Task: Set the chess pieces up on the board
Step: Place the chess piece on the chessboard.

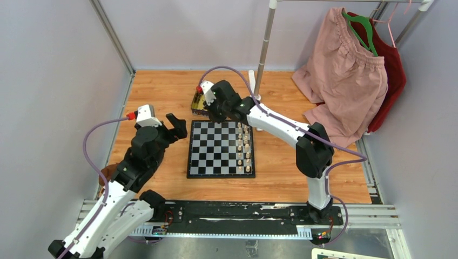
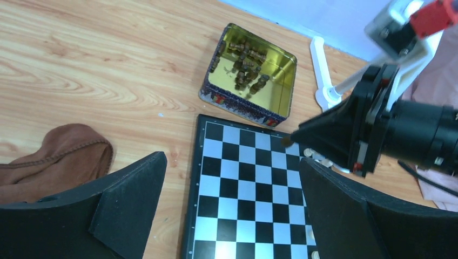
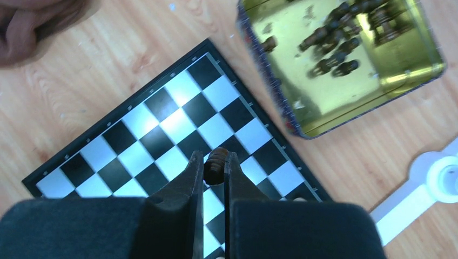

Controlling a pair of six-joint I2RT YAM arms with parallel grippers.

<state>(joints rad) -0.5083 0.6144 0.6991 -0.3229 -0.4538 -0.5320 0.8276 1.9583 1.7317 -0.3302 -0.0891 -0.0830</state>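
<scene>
Black base rail (image 1: 237, 211) edges wooden table (image 1: 156, 91) holding the board (image 1: 210, 152) (grey walls (image 1: 54, 81))

Left arm (image 1: 143, 156): rises from its base at the near left, elbow bent, wrist angled inward to the right. Left tool (image 2: 232, 159): both fingers spread wide apart, nothing between them, nothing touched. Right arm (image 1: 275, 125): stands upright from its base at the near right, bends sharply at the elbow, forearm stretched far forward and to the left. Right tool (image 3: 215, 162): pointed downward, fingers drawn nearly together, pinching a dark chess piece (image 3: 217, 156) at the tips.
</scene>
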